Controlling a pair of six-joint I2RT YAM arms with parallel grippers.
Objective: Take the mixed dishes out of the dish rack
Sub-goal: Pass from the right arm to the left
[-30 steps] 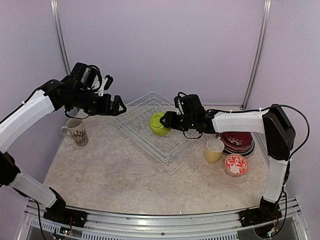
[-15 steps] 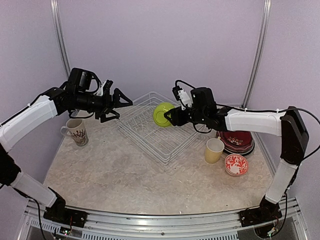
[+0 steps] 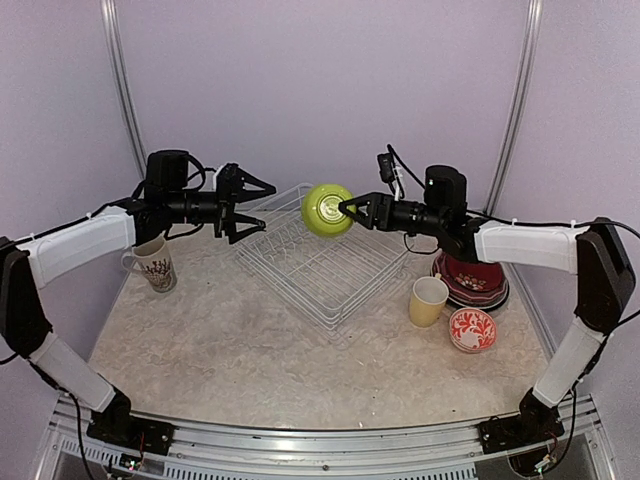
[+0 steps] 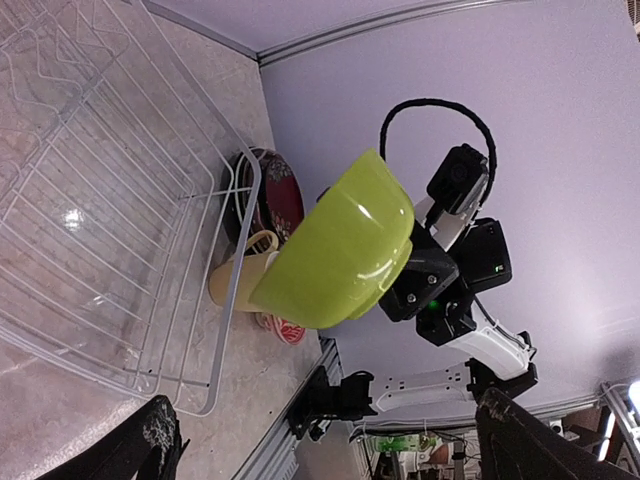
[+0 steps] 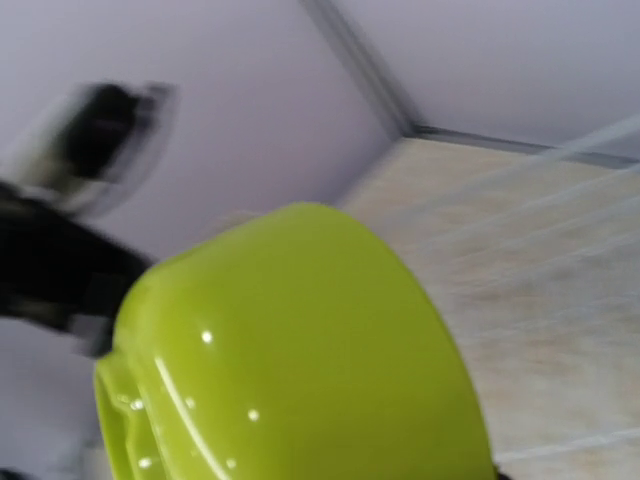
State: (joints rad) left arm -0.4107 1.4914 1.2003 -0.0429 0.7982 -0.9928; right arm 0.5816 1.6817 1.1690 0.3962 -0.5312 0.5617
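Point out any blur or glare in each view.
Right wrist: blurred throughout, the bowl smeared, with small highlights on it. Left wrist: sharp, one glare spot showing through the rack. Top: sharp, evenly lit.

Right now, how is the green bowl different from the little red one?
The right pincer holds the lime green bowl in the air, tipped sideways; the red-and-white bowl sits upright on the table. The green bowl is plain, the other patterned. Neither sits in the dish rack.
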